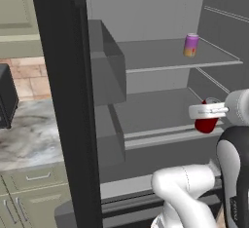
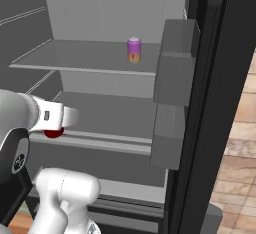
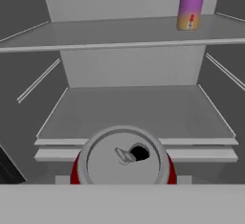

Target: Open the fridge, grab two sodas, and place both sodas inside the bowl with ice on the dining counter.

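The white arm rises from its base, bends at a rounded elbow and reaches level into the open fridge (image 1: pixel 160 8), its wrist over the front edge of the lower shelf (image 1: pixel 160 110). The tool (image 1: pixel 208 111) sits at the red can (image 1: pixel 206 123), which hangs tilted at that shelf's front edge, just past the lip. In the hand view the can (image 3: pixel 123 160) is seen end-on, its silver lid and pull tab facing the camera, the red wall showing as thin slivers either side. The tool is clamped on the can. From the right base view only a small red patch (image 2: pixel 53 131) shows below the wrist.

The purple-and-orange can (image 1: pixel 191 45) stands upright on the upper shelf (image 1: pixel 155 56), toward its right side and well apart from the red one. The open fridge door (image 1: pixel 63 100) cuts off much of the marble tabletop (image 1: pixel 29 134) to the left.
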